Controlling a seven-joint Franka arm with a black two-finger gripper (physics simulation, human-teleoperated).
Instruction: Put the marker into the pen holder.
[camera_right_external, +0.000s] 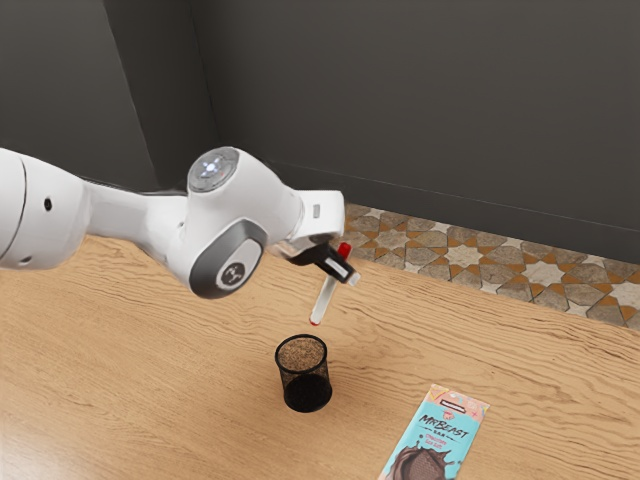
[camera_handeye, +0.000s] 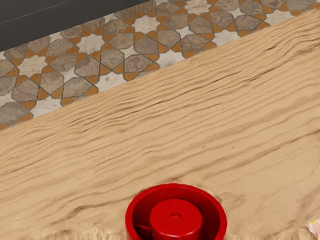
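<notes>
Marker (camera_handeye: 176, 218) up close, held over the table (camera_right_external: 180, 390)

Its red top is big in the wrist view, right by my hand, because the gripper (camera_right_external: 343, 272) has it near that end; I judge the gripper is closed on the marker, with a finger on each side, since the marker hangs in the air. Holding it up high leaves the long white part free to go in first; that suits a thing that must slide down into a cup (camera_right_external: 305, 387).

The marker leans; in the exterior view its low end is just above the cup's rim and a bit toward the exterior view's right, but I cannot tell if it is over the hole. It is not in the cup yet; the cup stands upright, mouth up, so things can drop in. Next, I think, my arm (camera_right_external: 178, 222) should bring the low end over the mouth, stand the marker straighter and go down slowly; a leaning marker could hit the rim and tip the cup. Near the cup a bar (camera_right_external: 434, 440) lies flat; it has no part in this job.
</notes>
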